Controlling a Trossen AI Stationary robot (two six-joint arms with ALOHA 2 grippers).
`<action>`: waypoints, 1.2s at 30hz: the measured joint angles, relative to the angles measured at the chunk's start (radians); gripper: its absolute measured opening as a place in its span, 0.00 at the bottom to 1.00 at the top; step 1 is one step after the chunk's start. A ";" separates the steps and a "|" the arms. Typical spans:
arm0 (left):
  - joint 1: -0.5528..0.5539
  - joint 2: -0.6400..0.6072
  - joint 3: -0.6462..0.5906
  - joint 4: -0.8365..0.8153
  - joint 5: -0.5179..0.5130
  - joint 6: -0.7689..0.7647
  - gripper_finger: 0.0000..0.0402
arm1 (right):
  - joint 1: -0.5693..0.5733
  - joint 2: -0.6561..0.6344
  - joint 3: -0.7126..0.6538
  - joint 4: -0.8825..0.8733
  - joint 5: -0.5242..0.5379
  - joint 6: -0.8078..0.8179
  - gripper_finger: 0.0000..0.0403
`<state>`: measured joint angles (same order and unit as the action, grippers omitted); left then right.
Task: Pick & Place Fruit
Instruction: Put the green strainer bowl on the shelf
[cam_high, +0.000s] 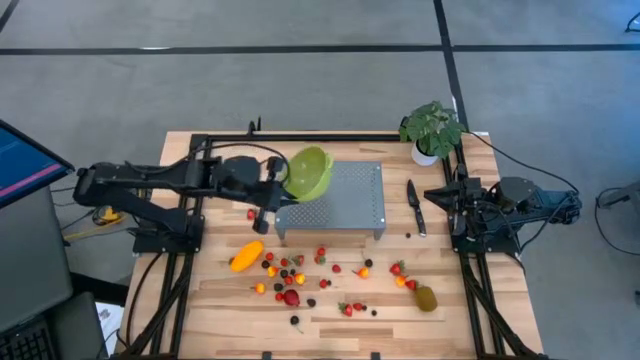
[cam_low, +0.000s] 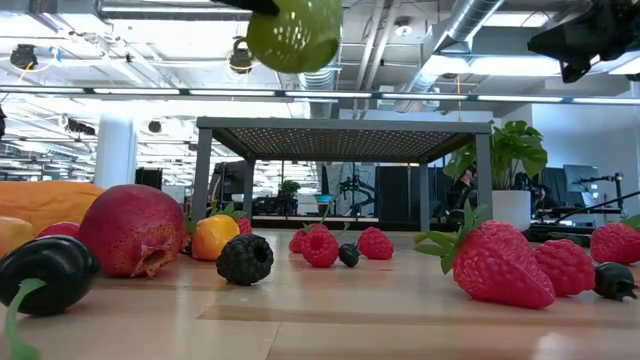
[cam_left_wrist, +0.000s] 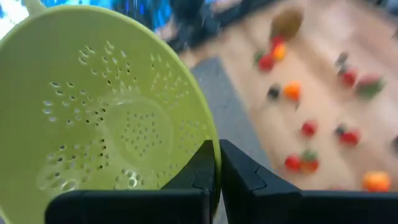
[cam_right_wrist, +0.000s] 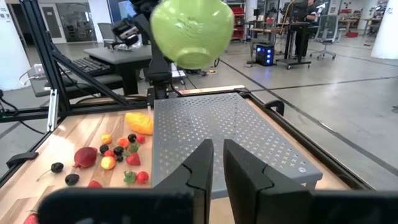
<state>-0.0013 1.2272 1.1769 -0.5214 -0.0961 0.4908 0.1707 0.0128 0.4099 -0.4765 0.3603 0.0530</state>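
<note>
Small red, orange and dark fruit pieces (cam_high: 330, 270) scattered at six o'clock of perforated grey metal stand (cam_high: 345, 198); left gripper (cam_high: 272, 186) clamped on lime-green plastic colander (cam_high: 308, 172), right gripper (cam_high: 432, 195) closed, empty.

Two dark, near-black arms of boxy jointed links, trailing black cables. Left claw (cam_left_wrist: 217, 177) and right claw (cam_right_wrist: 217, 165): matte black, thick angular fingers (cam_right_wrist: 245, 171) tapering to blunt tips, on flat black crossbars.
</note>
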 joint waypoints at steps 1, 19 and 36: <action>-0.001 0.019 0.022 -0.026 -0.016 0.001 0.01 | 0.000 0.000 0.000 0.001 0.000 0.000 0.08; -0.020 0.149 0.049 -0.204 -0.076 -0.026 0.01 | 0.000 -0.001 0.000 -0.009 0.000 0.000 0.08; -0.044 0.164 0.038 -0.205 -0.083 -0.005 0.01 | 0.000 -0.001 0.000 -0.013 0.000 0.000 0.08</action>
<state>-0.0456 1.3909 1.2152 -0.7264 -0.1790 0.4858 0.1707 0.0120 0.4099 -0.4892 0.3603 0.0531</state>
